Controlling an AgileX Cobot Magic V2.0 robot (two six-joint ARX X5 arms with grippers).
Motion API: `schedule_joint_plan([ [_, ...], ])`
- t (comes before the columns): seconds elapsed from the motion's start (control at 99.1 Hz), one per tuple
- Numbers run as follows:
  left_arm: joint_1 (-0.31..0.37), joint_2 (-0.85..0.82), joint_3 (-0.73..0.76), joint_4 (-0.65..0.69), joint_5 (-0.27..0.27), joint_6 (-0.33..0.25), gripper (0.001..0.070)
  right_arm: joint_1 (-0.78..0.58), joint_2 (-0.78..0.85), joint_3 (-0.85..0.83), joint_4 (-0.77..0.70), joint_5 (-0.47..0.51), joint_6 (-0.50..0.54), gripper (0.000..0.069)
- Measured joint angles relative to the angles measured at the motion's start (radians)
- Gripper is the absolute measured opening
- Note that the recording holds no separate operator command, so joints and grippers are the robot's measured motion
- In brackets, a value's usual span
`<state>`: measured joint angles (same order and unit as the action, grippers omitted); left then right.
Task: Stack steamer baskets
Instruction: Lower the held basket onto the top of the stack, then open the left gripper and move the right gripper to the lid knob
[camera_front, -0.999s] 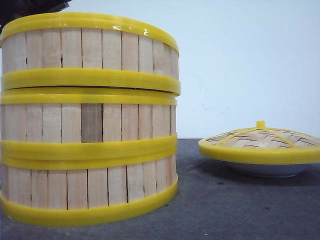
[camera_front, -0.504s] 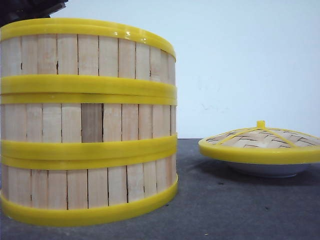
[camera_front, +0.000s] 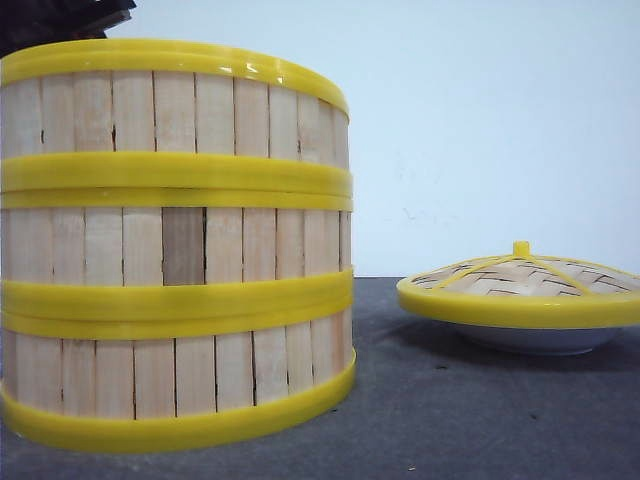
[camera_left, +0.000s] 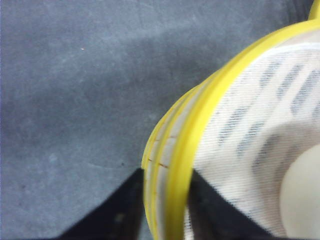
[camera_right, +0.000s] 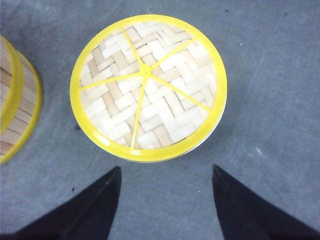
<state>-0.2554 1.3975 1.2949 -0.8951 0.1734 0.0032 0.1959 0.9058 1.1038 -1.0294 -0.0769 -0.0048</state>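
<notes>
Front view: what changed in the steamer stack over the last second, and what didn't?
The top steamer basket came down from a tilted, raised pose and now sits level on the middle basket, their rims meeting. The left gripper still straddles its wall, one finger on each side. The bottom basket, the domed lid on the white plate and the open right gripper stayed put.

Even, bright light filled the front view, with glare on the top yellow plastic rim (camera_front: 250, 66). A soft shadow lay under the domed woven lid (camera_front: 520, 290). The gripper fingers in the left wrist view were blurred.
</notes>
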Motion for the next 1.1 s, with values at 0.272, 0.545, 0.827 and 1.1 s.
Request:
schedule_joint_plan([
  [0.272,0.000,-0.013,0.000,0.026,-0.001,-0.005,0.0277,0.000,0.000,-0.031,0.126,0.001,0.000,0.0349],
  [0.545,0.002,-0.177,0.000,0.069,-0.023,-0.006,0.0277,0.000,0.016,-0.212,0.388,-0.079,0.009,0.0349],
  [0.827,0.040,-0.301,-0.002,-0.043,-0.118,0.007,0.0277,0.000,0.188,-0.276,0.620,-0.134,0.025,0.0349],
  [1.1,0.123,-0.443,-0.161,-0.031,-0.122,0.008,0.0277,0.002,0.404,-0.276,0.752,-0.140,0.026,0.0349],
])
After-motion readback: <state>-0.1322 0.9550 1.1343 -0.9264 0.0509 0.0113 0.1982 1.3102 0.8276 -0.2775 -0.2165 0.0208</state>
